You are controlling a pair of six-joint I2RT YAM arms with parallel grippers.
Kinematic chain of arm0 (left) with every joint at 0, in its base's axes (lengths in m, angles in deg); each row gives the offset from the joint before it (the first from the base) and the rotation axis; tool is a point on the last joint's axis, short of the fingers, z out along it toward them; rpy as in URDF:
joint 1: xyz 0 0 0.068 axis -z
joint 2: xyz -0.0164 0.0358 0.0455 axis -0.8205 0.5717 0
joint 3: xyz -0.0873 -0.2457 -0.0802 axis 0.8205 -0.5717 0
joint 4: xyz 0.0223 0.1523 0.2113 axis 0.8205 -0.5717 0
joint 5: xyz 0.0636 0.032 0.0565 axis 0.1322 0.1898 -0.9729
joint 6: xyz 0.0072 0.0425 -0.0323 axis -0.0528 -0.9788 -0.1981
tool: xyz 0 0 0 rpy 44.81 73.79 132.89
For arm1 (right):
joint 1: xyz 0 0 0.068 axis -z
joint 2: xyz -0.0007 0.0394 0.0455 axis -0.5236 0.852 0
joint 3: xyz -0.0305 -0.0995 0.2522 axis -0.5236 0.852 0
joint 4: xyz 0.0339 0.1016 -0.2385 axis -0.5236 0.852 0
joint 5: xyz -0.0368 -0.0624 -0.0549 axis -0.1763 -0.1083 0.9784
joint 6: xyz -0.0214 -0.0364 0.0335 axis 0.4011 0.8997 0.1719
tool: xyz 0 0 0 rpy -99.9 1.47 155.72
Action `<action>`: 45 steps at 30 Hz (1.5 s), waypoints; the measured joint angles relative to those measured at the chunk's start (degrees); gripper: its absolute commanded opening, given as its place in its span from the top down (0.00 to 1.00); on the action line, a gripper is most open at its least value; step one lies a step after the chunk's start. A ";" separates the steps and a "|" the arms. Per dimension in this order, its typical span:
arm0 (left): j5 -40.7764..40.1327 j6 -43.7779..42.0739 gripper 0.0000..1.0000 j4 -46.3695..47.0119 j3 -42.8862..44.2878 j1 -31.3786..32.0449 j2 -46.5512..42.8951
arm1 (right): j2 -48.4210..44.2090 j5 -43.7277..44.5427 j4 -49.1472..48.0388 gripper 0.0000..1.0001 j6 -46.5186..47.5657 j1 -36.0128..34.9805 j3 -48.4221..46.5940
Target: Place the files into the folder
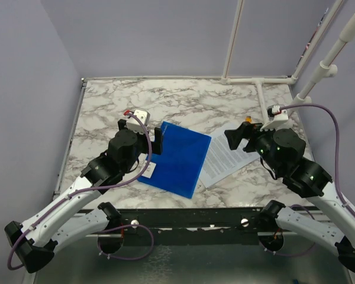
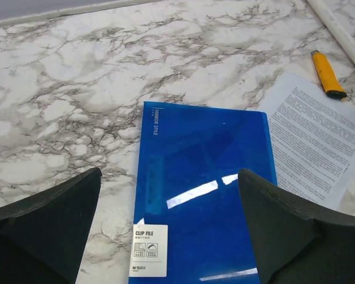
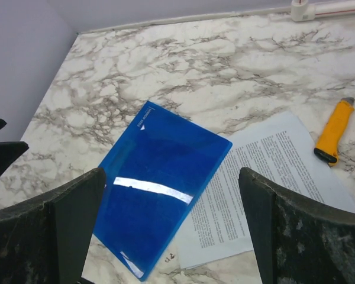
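The blue folder (image 1: pixel 177 157) lies closed and flat on the marble table, with a white label (image 2: pixel 149 249) near its near left corner. It also shows in the left wrist view (image 2: pixel 207 195) and the right wrist view (image 3: pixel 160 195). The files (image 1: pixel 225 157), white printed sheets, lie just right of the folder, their left edge tucked under its right edge; they show in both wrist views (image 2: pixel 319 148) (image 3: pixel 266 183). My left gripper (image 1: pixel 141 130) is open and empty above the folder's left side (image 2: pixel 168 177). My right gripper (image 1: pixel 239 135) is open and empty above the files (image 3: pixel 171 174).
A yellow utility knife (image 3: pixel 333 131) lies on the table beyond the files, also seen in the left wrist view (image 2: pixel 326 74). A white pipe frame (image 1: pixel 260 80) runs along the back right. Purple walls close in the left and back.
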 measured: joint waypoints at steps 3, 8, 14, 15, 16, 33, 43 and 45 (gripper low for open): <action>0.04 0.00 0.01 -0.22 0.00 0.00 0.02 | 0.37 0.57 0.70 0.00 -0.39 0.00 0.59; -0.13 1.22 0.01 -0.85 0.11 0.00 0.37 | 0.55 1.20 1.42 0.00 -0.57 0.00 3.89; -3.13 5.22 0.01 -4.09 1.31 0.00 2.56 | 1.25 1.11 1.09 0.00 -0.33 0.00 7.10; -3.76 5.92 0.01 -4.96 1.53 0.00 3.15 | 1.95 0.94 0.92 0.00 -0.33 0.00 7.32; -4.20 6.54 0.01 -5.46 1.73 0.00 3.80 | 2.82 0.70 0.76 0.00 -0.33 0.00 7.41; -2.01 19.30 0.01 -7.52 0.46 -14.40 15.76 | 27.15 -9.77 -5.55 0.00 -6.43 0.00 7.39; 8.39 24.50 0.01 0.39 -7.13 -19.67 23.10 | 37.90 -13.05 -11.06 0.00 -15.56 0.00 7.41; 10.49 25.33 0.01 2.21 -8.22 -20.00 24.41 | 39.34 -13.60 -11.93 0.00 -17.05 0.00 7.63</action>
